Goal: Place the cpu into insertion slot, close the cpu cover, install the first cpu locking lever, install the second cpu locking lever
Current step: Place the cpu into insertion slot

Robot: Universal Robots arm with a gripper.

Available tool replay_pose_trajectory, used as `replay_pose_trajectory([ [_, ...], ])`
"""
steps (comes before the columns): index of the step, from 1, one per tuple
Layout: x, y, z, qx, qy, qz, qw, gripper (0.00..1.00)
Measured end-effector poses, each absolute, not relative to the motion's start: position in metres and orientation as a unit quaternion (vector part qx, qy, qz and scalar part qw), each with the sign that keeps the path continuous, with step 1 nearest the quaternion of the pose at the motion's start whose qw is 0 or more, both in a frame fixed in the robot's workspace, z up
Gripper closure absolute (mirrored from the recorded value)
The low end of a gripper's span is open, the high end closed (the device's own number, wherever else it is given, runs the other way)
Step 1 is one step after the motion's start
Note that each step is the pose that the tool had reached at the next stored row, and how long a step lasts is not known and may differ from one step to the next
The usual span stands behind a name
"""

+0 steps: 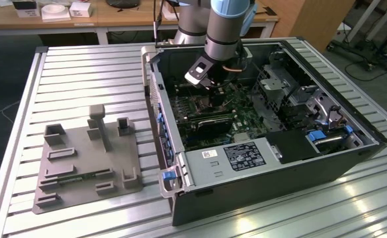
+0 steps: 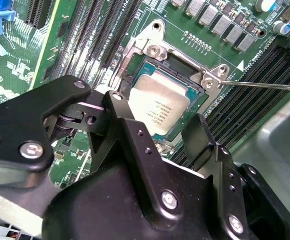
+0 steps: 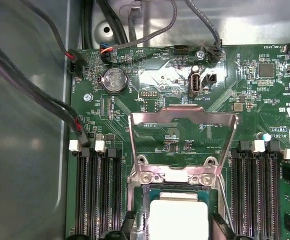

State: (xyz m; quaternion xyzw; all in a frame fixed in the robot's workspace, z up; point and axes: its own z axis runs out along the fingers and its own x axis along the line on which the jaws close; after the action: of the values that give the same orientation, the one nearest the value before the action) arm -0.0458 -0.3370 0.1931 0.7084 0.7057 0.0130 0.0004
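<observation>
Quick status: by my reckoning 1 of 4 steps is done.

My claw (image 2: 157,112) is down inside the pc case (image 1: 272,183) on the desk (image 1: 81,74), right over the socket (image 2: 182,65) on the motherboard (image 3: 244,85). It's spread wide, fingers (image 2: 127,130) standing one each side of the cpu (image 2: 159,100), w/ nothing in its grip. Can't tell if the tips touch the board or hang just above it.

Step 1 looks done imo. The cpu lies flat in the socket, metal top up, and sits square to the socket edges as far as I can see. In the first wrist view part of the chip runs off the picture, so I can't vouch for all 4 sides.

Step 2 is not done. The cpu cover (image 3: 182,116) is swung up on its hinge at the socket edge and stands open, apart from the chip. Green board shows thru its open centre.

Steps 3 & 4 are not done either. One locking lever (image 2: 259,85) sticks out free as a thin rod from the socket corner, over the memory slots (image 2: 264,115), not tucked under any catch. As for the 2nd lever, there's a thin wire beside the socket in the first wrist view that may be it, but I'm not sure.
</observation>
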Motion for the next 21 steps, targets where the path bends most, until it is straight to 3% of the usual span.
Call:
replay_pose_trajectory([
  [21, -0.0458, -0.3341, 0.2005, 0.708, 0.706, 0.009, 0.004, 0.33],
])
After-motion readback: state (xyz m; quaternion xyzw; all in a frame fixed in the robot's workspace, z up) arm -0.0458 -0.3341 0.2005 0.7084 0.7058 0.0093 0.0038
